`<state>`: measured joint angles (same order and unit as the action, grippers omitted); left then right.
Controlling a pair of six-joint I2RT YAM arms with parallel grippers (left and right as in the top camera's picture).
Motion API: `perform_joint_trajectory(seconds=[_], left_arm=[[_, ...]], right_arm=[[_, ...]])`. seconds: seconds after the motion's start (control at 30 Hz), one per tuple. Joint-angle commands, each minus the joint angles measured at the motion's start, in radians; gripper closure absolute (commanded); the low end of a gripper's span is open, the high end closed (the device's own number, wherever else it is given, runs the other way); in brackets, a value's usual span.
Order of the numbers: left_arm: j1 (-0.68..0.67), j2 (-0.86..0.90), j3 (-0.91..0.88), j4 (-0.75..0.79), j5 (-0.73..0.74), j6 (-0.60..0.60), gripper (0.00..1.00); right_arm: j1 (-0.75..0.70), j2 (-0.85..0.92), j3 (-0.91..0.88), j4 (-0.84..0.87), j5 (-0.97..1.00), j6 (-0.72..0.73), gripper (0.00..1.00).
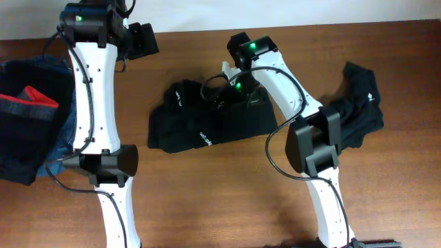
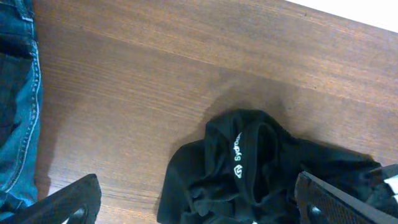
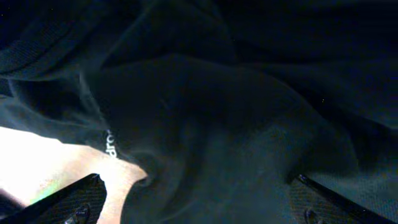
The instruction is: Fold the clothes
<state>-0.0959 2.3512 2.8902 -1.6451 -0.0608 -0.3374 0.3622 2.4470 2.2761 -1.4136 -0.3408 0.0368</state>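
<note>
A large black shirt (image 1: pixel 200 127) with small white logo marks lies crumpled at the table's middle. It also shows in the left wrist view (image 2: pixel 249 168) and fills the right wrist view (image 3: pixel 205 106). A black piece (image 1: pixel 360 103) lies at the right, partly under my right arm. My right gripper (image 1: pixel 231 88) is low over the shirt's upper right part, open, with fabric between its fingers (image 3: pixel 202 205). My left gripper (image 1: pixel 143 40) is open and empty, raised above the bare table at the back left of the shirt (image 2: pixel 199 208).
A blue denim garment (image 1: pixel 63 127) lies at the left edge, also in the left wrist view (image 2: pixel 18 93). A black piece with red-and-grey stripes (image 1: pixel 27 103) lies on it. Bare wooden table (image 1: pixel 220 200) runs along the front.
</note>
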Motion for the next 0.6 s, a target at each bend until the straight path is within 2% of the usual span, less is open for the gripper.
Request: perform_joint_trajectory(seconds=[0.0, 0.27, 0.33, 0.43, 0.47, 0.53, 0.57], left_arm=[[0.000, 0.008, -0.008, 0.006, -0.012, -0.006, 0.01], [0.025, 0.008, -0.010, 0.006, -0.086, -0.006, 0.01], [0.047, 0.008, -0.010, -0.003, -0.083, -0.006, 0.01], [0.073, 0.008, -0.010, -0.027, -0.082, -0.006, 0.01], [0.077, 0.008, -0.010, -0.031, -0.082, -0.006, 0.01], [0.079, 0.008, -0.010, -0.032, -0.082, -0.006, 0.01], [0.079, 0.009, -0.010, -0.032, -0.081, -0.006, 0.01]], right_arm=[[-0.043, -0.002, 0.019, -0.008, -0.094, 0.008, 0.01], [0.013, -0.002, 0.019, 0.013, -0.134, 0.002, 0.01], [0.038, -0.002, 0.019, 0.040, -0.134, 0.002, 0.05], [0.064, -0.002, 0.019, 0.084, -0.134, 0.010, 0.28], [0.069, -0.002, 0.019, 0.095, -0.134, 0.010, 0.38], [0.071, -0.002, 0.019, 0.128, -0.134, 0.010, 0.66], [0.071, -0.002, 0.019, 0.135, -0.134, 0.010, 0.69]])
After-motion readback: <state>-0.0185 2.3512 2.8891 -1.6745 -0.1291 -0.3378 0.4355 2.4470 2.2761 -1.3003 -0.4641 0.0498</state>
